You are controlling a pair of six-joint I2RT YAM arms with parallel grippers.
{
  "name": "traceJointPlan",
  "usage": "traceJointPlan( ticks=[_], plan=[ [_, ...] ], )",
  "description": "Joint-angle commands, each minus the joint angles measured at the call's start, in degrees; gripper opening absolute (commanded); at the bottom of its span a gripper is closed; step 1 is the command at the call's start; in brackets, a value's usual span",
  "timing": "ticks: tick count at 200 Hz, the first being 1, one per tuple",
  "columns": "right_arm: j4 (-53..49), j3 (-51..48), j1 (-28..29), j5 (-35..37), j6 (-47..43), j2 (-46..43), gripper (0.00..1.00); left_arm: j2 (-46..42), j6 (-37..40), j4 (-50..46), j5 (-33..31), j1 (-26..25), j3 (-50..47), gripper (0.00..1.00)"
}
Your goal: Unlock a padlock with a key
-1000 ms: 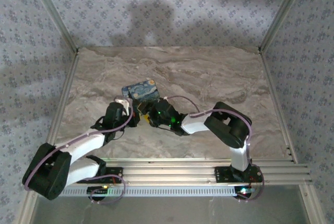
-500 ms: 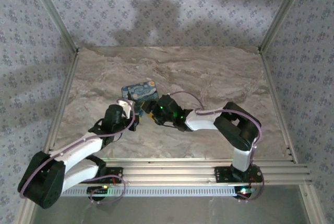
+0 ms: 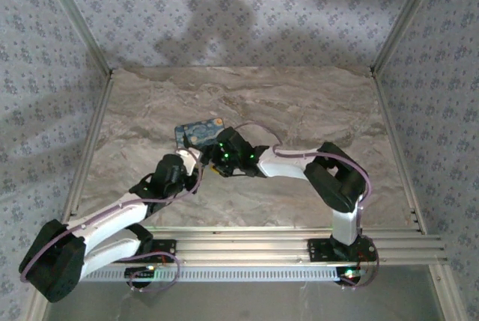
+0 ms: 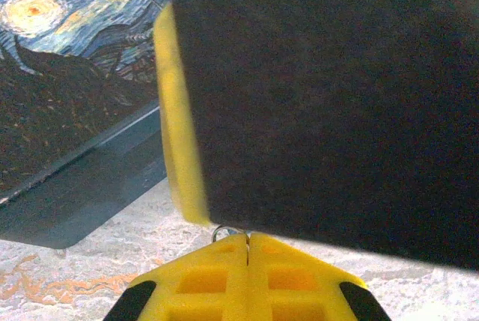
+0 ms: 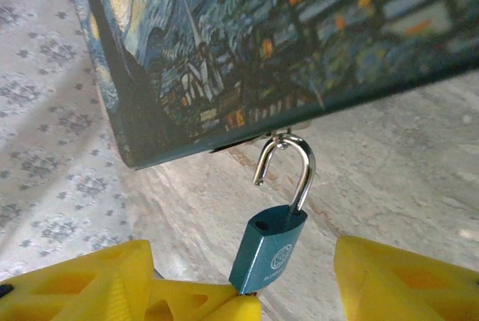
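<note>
Seen from the right wrist, a teal padlock point(image 5: 269, 250) hangs just ahead of the right gripper point(image 5: 296, 282), low in the centre of the frame. Its long axis runs nearly upright, leaning a little to the right. Its shackle point(image 5: 290, 167) is hooked at the top into a small fitting point(image 5: 292, 131) under the lower edge of a box printed with a Starry Night painting point(image 5: 247, 44). The shackle's left leg hangs free of the body, so the lock looks already sprung.

The right gripper's yellow fingers point(image 5: 112, 283) stand wide apart, one on each side of the lock. The lock's bottom corner meets the left gripper's tips, and the right gripper's fingers are well clear, so nothing is clamped between them. The keyhole end is hidden.

From above, both grippers crowd together at the box's near edge, left of centre on the marbled table point(image 3: 314, 104). Both are close to the lock.

The left gripper point(image 4: 248, 245) is closed tight. A thin wire loop point(image 4: 224, 231) pokes from the seam at its tips — probably the key's ring, though no key blade can be made out. The dark body of the right hand point(image 4: 329, 96) looms directly in front of it, standing in the left wrist camera's view of the lock.

I judge the coming move to be lifting the shackle out of the fitting — up and sideways.
</note>
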Motion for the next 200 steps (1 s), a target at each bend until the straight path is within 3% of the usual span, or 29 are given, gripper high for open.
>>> traceJointPlan(
  ticks=[1, 59, 200],
  plan=[
    [-12.0, 2.9, -1.0, -1.0, -6.9, -1.2, 0.62, 0.2, 3.1, -0.2, -3.3, -1.5, 1.0, 0.0],
    [-15.9, 7.3, -1.8, -4.4, -9.4, 0.7, 0.49, 0.6, 4.6, 0.2, -6.6, -4.4, 1.4, 0.0],
    [-19.9, 10.5, -1.4, -7.3, -9.8, 4.1, 0.45, 2.1, 7.3, 1.1, -11.8, -9.4, 3.2, 0.0]
  ],
)
